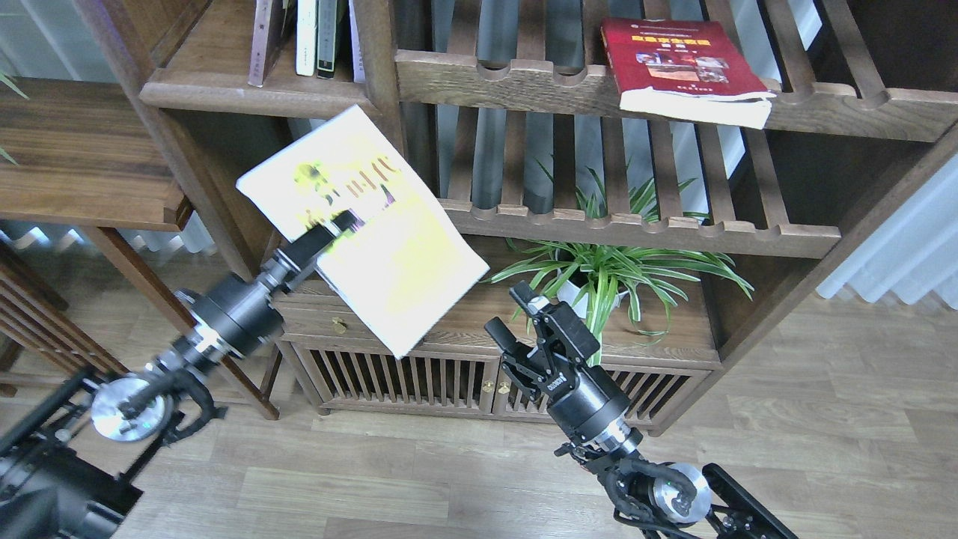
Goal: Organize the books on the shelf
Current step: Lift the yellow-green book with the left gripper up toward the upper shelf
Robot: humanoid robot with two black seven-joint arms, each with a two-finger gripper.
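Wooden shelf, left pincer pinching yellow-green book (title blurred), right pincer spread.

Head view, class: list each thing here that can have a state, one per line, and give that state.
Yellow-green paperback book: closed, tilted, held in the air.
Left gripper: shut on the yellow-green book.
Right gripper: open, empty.
Thick red book: closed, lying flat on the upper slatted wooden rack, overhanging its front.
Upright books: standing on the flat brown wooden shelf.
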